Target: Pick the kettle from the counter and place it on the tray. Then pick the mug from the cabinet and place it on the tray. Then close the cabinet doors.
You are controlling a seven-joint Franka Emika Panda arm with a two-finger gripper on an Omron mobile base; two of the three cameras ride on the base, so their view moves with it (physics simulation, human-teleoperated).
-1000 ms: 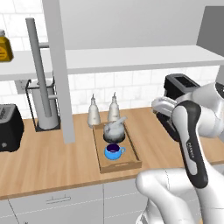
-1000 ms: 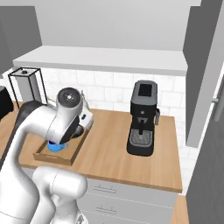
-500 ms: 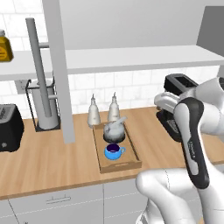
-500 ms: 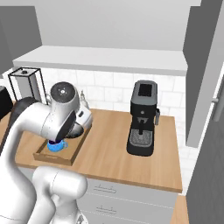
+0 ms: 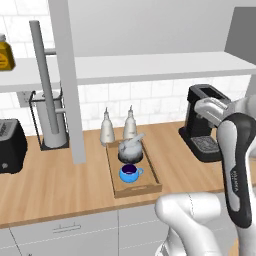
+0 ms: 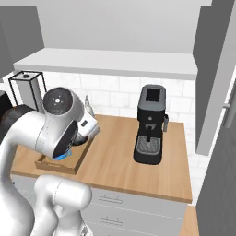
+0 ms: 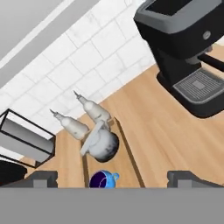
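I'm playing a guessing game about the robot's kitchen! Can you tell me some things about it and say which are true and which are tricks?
1. The blue mug sits on the wooden tray. True.
2. The kettle is on the tray too, behind the mug. True.
3. The hand is squeezing the mug. False: it is open, empty, and up above the counter.
4. The black coffee machine stands on the tray. False: it stands on the counter, off to the side of the tray.
5. Two pale bottles stand just behind the tray, by the tiled wall. True.
6. The cabinet door is shut. False: it hangs open.
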